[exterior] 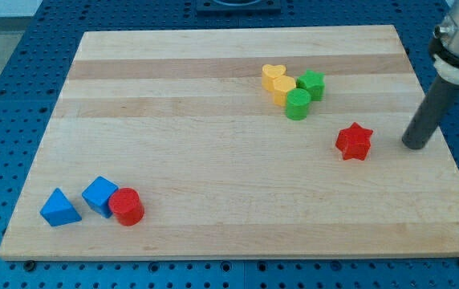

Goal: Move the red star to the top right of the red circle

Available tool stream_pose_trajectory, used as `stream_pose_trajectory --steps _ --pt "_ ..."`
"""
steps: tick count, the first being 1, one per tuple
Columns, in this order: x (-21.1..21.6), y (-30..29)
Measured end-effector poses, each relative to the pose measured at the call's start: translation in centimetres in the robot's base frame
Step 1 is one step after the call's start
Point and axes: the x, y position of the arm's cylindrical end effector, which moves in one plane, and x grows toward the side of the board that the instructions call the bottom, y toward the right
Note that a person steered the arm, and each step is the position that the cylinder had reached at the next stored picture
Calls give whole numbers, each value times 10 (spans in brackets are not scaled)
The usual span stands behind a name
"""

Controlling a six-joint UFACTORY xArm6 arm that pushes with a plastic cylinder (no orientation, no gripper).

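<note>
Task barely begun: red star (353, 141) sits at the worktop's (213, 225) right, well apart from the red circle (126, 206) bottom-left; rod tip (413, 146), a bare end effector holding nothing, waits just right of the star.

The red star (353, 141) lies flat on the tabletop (213, 144) at the right of the frame, a little above mid-height, standing alone with its points spread outward and bare wood all round it. The red circle (126, 206), a short upright cylinder with its round face up, sits far off at the lower left of the frame, close to the bottom edge. The two are well apart, the star up and to the right of the circle.
</note>
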Motion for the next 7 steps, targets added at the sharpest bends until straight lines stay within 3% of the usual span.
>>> stream_pose_trajectory --steps 3,5,7 --pt "18 -75" --pt "-6 -77" --pt "-4 -121"
